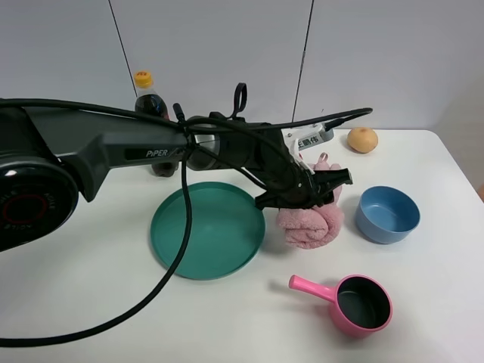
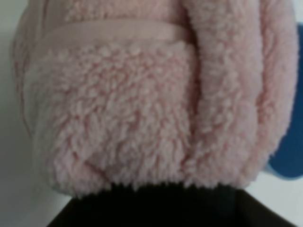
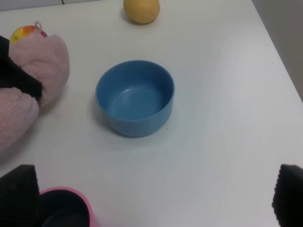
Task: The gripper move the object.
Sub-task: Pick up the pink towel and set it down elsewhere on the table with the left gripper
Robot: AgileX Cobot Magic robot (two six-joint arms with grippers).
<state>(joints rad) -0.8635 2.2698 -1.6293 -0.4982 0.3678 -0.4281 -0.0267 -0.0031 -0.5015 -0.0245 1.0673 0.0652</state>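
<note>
A pink plush toy [image 1: 310, 224] lies on the white table between the green plate and the blue bowl. My left gripper [image 1: 314, 190] reaches across from the left and sits down on the toy's top, its jaws closed into the fleece. In the left wrist view the toy [image 2: 142, 104] fills the frame, so the fingertips are hidden. In the right wrist view the toy [image 3: 26, 99] shows with a black finger [image 3: 21, 80] pressed into it. My right gripper [image 3: 154, 203] is open wide and empty, above the table near the blue bowl; it does not show in the exterior high view.
A green plate [image 1: 208, 227] lies left of the toy. A blue bowl [image 1: 387, 214] [image 3: 135, 97] stands to its right. A pink saucepan [image 1: 355, 302] [image 3: 66, 208] sits at the front. An orange fruit [image 1: 362, 139] [image 3: 141, 9] and a dark bottle [image 1: 149, 102] stand at the back.
</note>
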